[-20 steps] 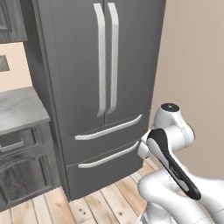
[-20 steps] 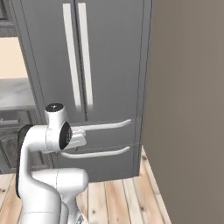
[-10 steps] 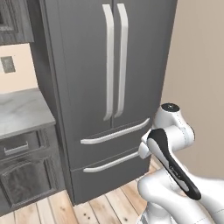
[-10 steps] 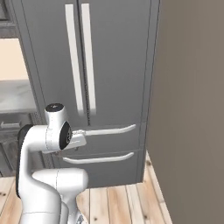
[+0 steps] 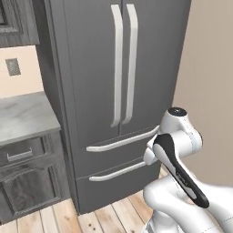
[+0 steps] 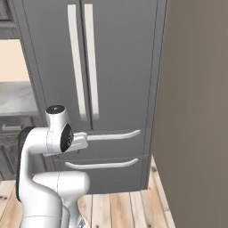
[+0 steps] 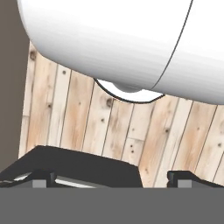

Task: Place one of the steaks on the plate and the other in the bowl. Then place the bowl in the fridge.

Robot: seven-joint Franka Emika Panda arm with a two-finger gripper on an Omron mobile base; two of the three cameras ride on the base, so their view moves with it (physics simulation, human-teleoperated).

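The fridge [image 5: 86, 68] stands straight ahead, tall and grey, with both upper doors and both lower drawers closed; it also fills the middle of the right base view [image 6: 120, 67]. My arm is folded close over the base in front of it. In the hand view my gripper [image 7: 111, 177] points down at the wooden floor [image 7: 87, 118], open, with nothing between its fingertips [image 7: 40, 177]. The steaks, the plate and the bowl are out of view.
A grey stone counter [image 5: 22, 118] over dark cabinets [image 5: 27, 182] adjoins the fridge on its left. A plain beige wall [image 6: 196, 111] rises close on the fridge's right. Light wood planks cover the floor in front.
Both base views have shifted as the base drove closer: the fridge looms larger and sits more to the right. The arm keeps its folded pose and the jaws stay open.
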